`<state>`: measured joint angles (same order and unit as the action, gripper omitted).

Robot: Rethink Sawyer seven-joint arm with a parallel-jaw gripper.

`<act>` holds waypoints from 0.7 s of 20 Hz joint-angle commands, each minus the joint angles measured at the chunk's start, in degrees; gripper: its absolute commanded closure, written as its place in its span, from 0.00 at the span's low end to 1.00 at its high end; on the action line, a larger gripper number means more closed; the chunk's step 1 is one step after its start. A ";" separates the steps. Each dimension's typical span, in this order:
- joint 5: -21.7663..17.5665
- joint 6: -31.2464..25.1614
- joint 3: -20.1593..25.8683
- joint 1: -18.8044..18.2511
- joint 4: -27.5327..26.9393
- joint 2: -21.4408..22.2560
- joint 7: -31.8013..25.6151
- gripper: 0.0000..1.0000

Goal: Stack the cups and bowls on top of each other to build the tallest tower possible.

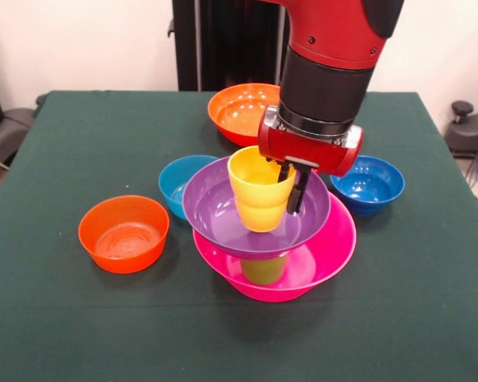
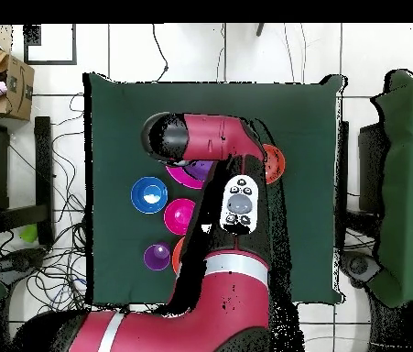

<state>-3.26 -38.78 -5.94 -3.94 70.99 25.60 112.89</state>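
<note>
On the left of the front view, a small orange bowl [image 1: 123, 233] stands alone on the green table [image 1: 56, 318]. To its right, a light blue bowl [image 1: 178, 185] sits just behind the tower [image 1: 268, 231], partly hidden by it. The tower has the big pink bowl [image 1: 327, 251] as its base. Inside this bowl a lime green cup [image 1: 264, 270] is visible, and the big purple bowl [image 1: 215, 211] rests above it, a little tilted. In the purple bowl stands the yellow cup [image 1: 257, 191], upright. The gripper [image 1: 295, 187] comes down from above at the right side of this cup; one dark finger [image 1: 299, 193] is outside the cup wall and the other seems to be inside, so the gripper is pinching the rim of the yellow cup. Behind the tower, the big orange bowl [image 1: 237, 111] stands near the far edge. To the right, the dark blue bowl [image 1: 368, 183] stands close beside the pink bowl. In the overhead view, the red arm [image 2: 219, 275] covers most of the tower, and a small purple cup [image 2: 157, 257] stands apart.
</note>
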 commanded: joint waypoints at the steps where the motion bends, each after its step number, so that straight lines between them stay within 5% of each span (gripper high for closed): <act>1: -4.04 4.53 3.15 -0.20 4.45 0.25 0.44 1.00; 14: -4.02 5.19 3.09 -0.22 5.53 -0.44 -0.05 1.00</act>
<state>-3.25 -35.88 -6.07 -3.94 72.09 25.60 112.89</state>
